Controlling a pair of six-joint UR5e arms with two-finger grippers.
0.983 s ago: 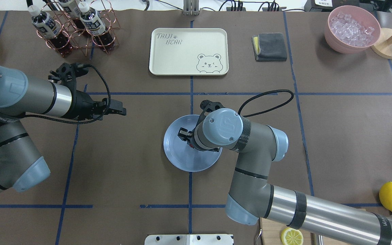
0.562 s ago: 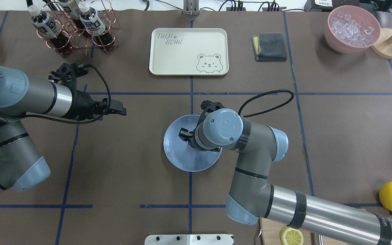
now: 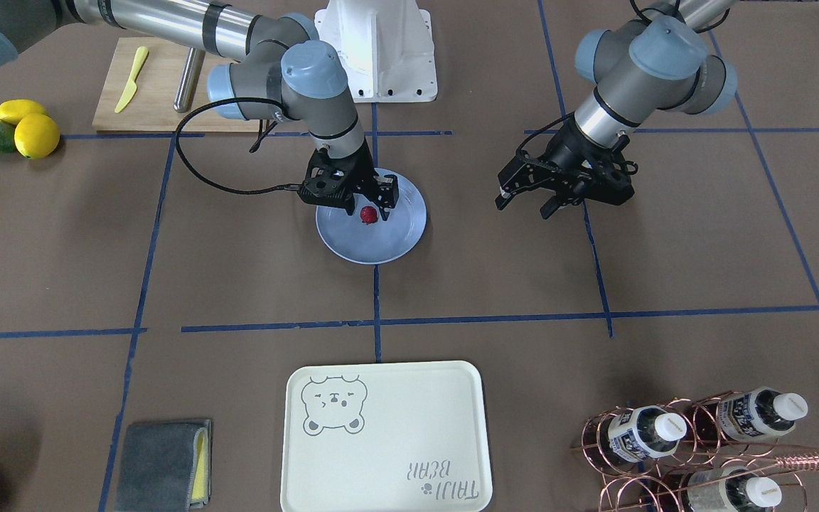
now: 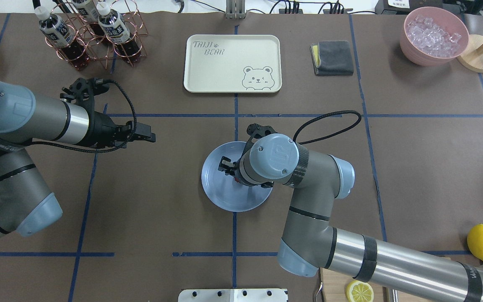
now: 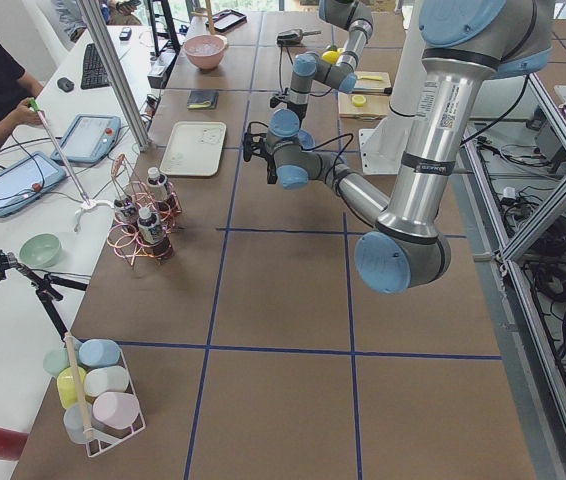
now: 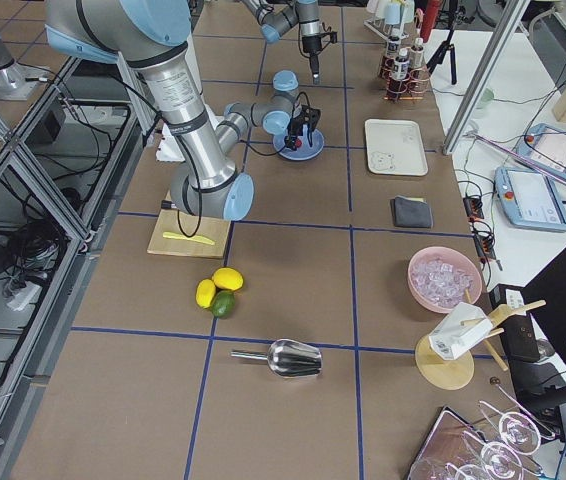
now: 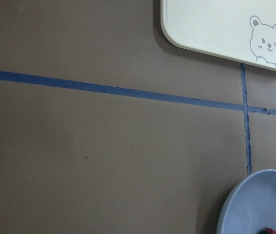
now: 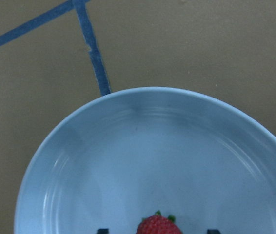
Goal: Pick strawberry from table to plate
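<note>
The small red strawberry [image 3: 367, 214] lies on the light-blue plate [image 3: 374, 245] at the middle of the brown table [image 3: 239, 270]. My right gripper [image 3: 367, 206] hangs just over it, open, its fingers standing clear on both sides of the berry. In the right wrist view the strawberry [image 8: 157, 226] sits at the bottom edge, on the plate [image 8: 128, 146], between the two fingertips [image 8: 102, 230]. My left gripper [image 3: 523, 204] hovers open and holds nothing, well off to the plate's side. The left wrist view catches the plate [image 7: 260, 200] in its corner.
A cream bear tray [image 4: 232, 63], a bottle rack [image 4: 90, 33], a grey cloth [image 4: 332, 57] and a pink bowl of ice [image 4: 434, 35] line the far side. Lemons and an avocado [image 3: 18, 128] and a cutting board [image 3: 146, 92] lie near the robot's right.
The right wrist has shifted only very slightly over the plate. The left arm has not moved.
</note>
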